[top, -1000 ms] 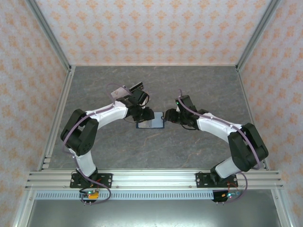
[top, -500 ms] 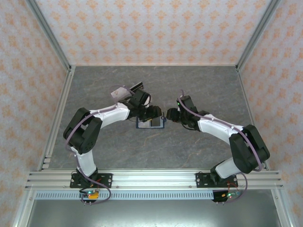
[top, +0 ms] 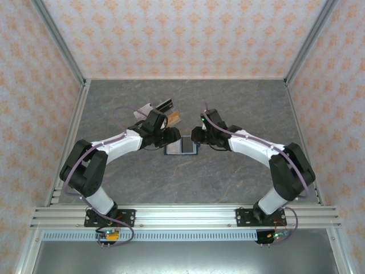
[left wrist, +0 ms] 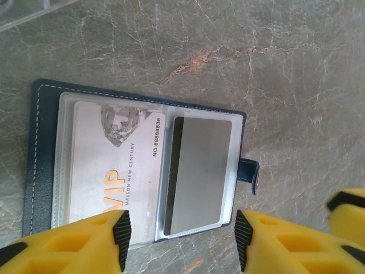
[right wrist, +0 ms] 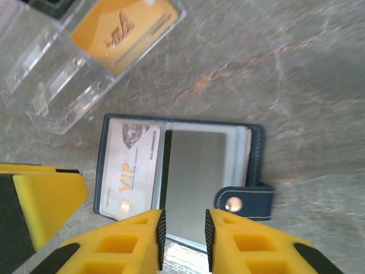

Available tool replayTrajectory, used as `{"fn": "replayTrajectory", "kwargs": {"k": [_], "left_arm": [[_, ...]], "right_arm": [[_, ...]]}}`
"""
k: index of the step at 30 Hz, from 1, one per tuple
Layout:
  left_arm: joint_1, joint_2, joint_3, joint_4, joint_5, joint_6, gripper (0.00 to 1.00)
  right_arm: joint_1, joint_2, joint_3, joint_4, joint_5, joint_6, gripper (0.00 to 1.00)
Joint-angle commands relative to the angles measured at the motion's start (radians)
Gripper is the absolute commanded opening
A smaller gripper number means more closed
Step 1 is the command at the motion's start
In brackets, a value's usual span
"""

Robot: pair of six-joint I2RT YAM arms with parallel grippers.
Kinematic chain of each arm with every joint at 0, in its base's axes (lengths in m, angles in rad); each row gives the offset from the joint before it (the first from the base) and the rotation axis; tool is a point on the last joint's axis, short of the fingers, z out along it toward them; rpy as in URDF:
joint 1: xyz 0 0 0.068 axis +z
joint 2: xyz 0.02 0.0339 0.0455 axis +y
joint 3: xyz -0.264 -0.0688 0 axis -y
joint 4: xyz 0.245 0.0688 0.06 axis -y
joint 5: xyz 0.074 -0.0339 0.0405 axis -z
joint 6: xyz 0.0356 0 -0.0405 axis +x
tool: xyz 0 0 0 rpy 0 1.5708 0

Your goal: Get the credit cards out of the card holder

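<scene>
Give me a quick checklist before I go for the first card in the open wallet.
1. The card holder lies open and flat on the table: ok.
2. Cards located: the VIP card and the grey card each sit in a clear sleeve: ok.
3. The left gripper is open at the holder's edge: ok.
4. The right gripper hovering above the holder: jaws narrow over its edge, no contact.
5. The acrylic stand with the orange card is apart from the holder: ok.
6. Holder emptied: not ok.
</scene>
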Motion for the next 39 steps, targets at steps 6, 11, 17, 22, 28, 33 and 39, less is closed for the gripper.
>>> {"fn": "replayTrajectory", "kwargs": {"k": [6, 11, 17, 22, 28, 33, 39], "left_arm": [[0.0, 0.071, 0.005, 0.078, 0.049, -0.032, 0.35], [-0.001, 0.106, 0.01, 0.108, 0.079, -0.045, 0.3], [-0.002, 0.139, 0.016, 0.13, 0.1, -0.056, 0.27], [-0.003, 0.158, 0.022, 0.126, 0.108, -0.057, 0.27], [-0.009, 0.178, 0.034, 0.124, 0.126, -0.054, 0.27], [-0.014, 0.186, 0.041, 0.114, 0.126, -0.046, 0.26], [-0.013, 0.202, 0.048, 0.109, 0.122, -0.037, 0.25]], "right_arm": [[0.04, 0.12, 0.048, -0.058, 0.016, 0.088, 0.21], [0.04, 0.168, 0.084, -0.088, 0.036, 0.096, 0.21], [0.04, 0.205, 0.114, -0.122, 0.054, 0.087, 0.22], [0.04, 0.215, 0.116, -0.135, 0.058, 0.074, 0.24], [0.039, 0.233, 0.115, -0.14, 0.049, 0.065, 0.25], [0.038, 0.253, 0.118, -0.146, 0.041, 0.062, 0.23], [0.037, 0.274, 0.124, -0.155, 0.033, 0.06, 0.2]]}}
